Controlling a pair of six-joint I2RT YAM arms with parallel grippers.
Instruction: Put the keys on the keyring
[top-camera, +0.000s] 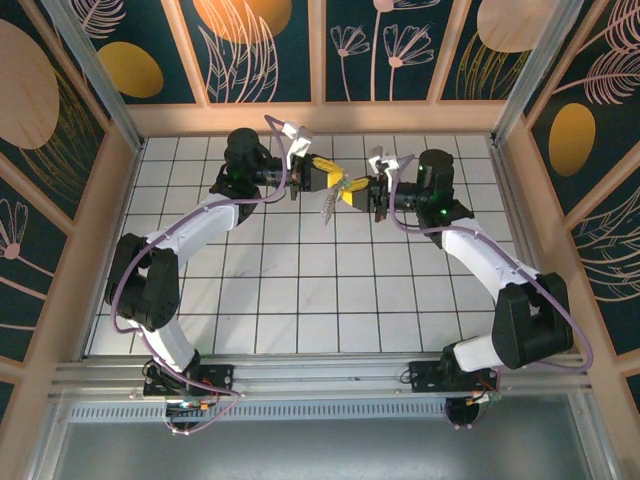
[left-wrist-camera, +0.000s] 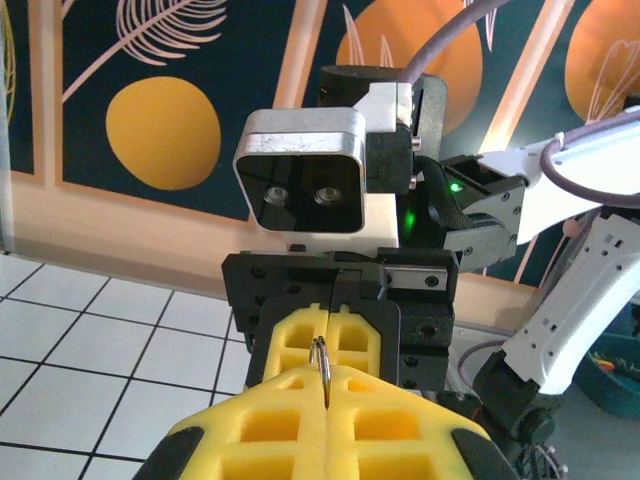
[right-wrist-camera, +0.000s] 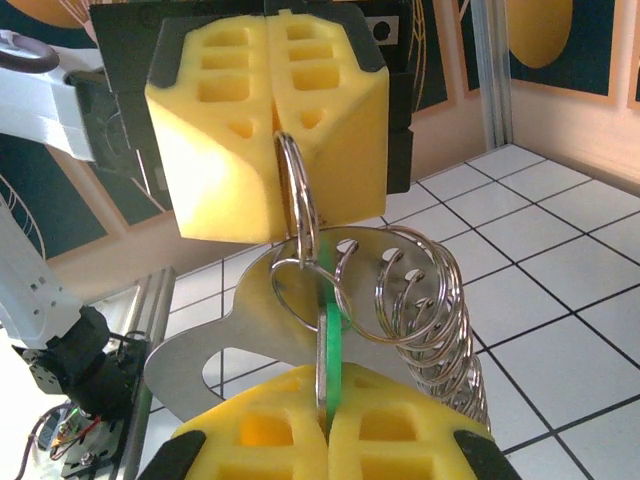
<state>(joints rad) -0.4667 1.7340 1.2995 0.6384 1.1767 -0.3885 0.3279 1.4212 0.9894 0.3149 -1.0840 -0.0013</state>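
Keyring (right-wrist-camera: 296, 185) held in mid-air between two robot grippers

Seen from above, both arms reach to the far middle of the white tiled desk (top-camera: 300, 290), and their yellow-padded tips meet nose to nose above the surface.

The left gripper (right-wrist-camera: 268, 140) has its jaws pressed together on the top of the keyring. This is a silvery wire ring that stands on edge and hangs down from the seam between the pads.

The right gripper (right-wrist-camera: 325, 420) faces it from close by. Its jaws are closed on a thin green key (right-wrist-camera: 329, 350), held edge-on and pointing up at the ring's lower curve. Key and ring meet there, but I cannot tell whether the key is threaded on.

Behind them hangs a flat silvery plate (right-wrist-camera: 215, 345) with round holes. Beside it, to the right, a row of silvery split rings (right-wrist-camera: 425, 300) bunches like a coil.

In the left wrist view, the keyring shows as a thin loop rising from between that gripper's own pads, with the other gripper's pads just behind it.
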